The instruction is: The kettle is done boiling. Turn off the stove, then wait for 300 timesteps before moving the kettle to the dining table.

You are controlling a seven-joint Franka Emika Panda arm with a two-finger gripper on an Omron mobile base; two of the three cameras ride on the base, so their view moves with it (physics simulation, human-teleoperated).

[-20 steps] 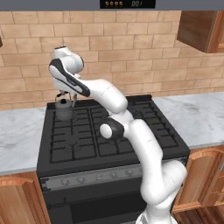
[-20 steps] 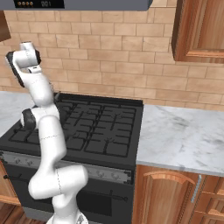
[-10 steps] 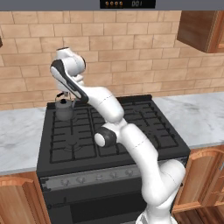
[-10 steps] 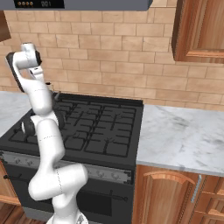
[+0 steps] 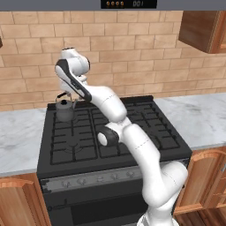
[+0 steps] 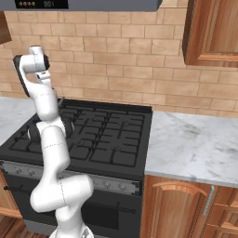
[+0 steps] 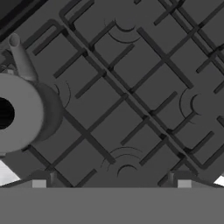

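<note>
kettle [image 5: 65, 110]: upper left of left base view, on the stove [image 5: 106, 132] | gripper [image 7: 111, 181]: wide apart, holding nothing, above the grates

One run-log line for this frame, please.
claw: open, empty, above grates | kettle: on stove rear-left burner, not gripped

Small kettle [image 5: 65, 110] of dull grey metal, stove [image 5: 110, 145] with matt black cast grates, smooth veined marble table [image 6: 195, 142], glossy brown wooden cabinets [image 6: 211, 32], rough tan brick wall [image 6: 116, 65]
</note>
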